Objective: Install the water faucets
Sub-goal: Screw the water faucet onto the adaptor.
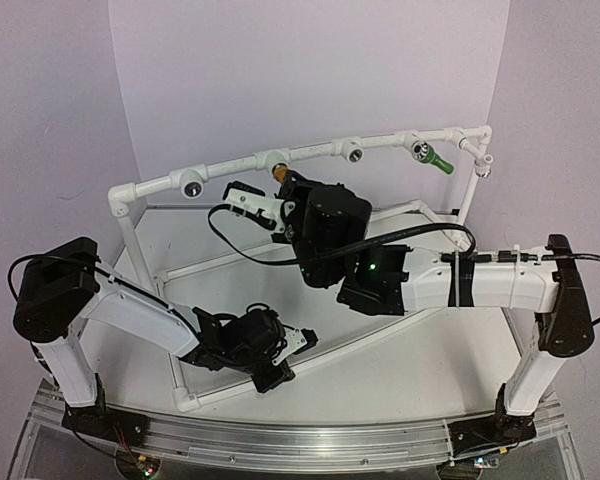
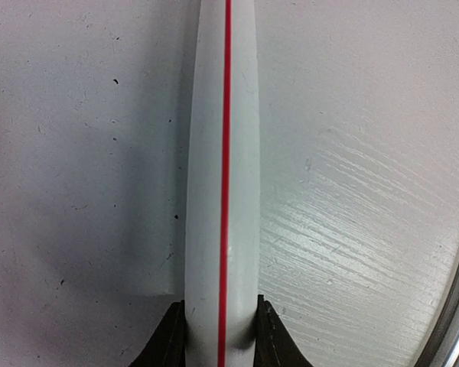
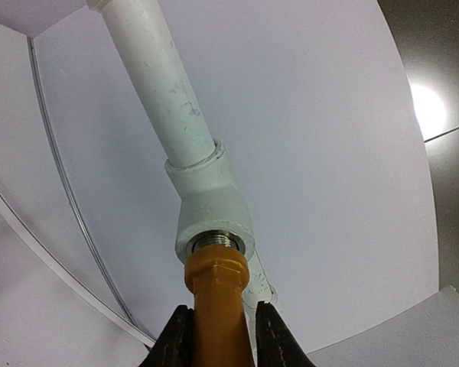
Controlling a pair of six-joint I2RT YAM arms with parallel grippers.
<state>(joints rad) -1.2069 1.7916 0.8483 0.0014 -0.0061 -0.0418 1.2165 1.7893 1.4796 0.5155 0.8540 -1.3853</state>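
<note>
left gripper (image 2: pixel 220 327): fingers (image 2: pixel 167 344) clamp both sides of the red-striped lower pipe (image 2: pixel 220 153).
right gripper (image 3: pixel 218 330): fingers (image 3: pixel 176 340) pinch the yellow faucet (image 3: pixel 214 294).
yellow faucet: threaded end in the socket (image 3: pixel 213 218), some thread showing.
green faucet (image 1: pixel 438 160): in a socket near the frame's right end, apart from both grippers.

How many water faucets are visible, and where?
2. The yellow-orange faucet, held by the right gripper, meets a middle fitting of the white pipe frame. The green faucet sits in a fitting near its right end.
</note>
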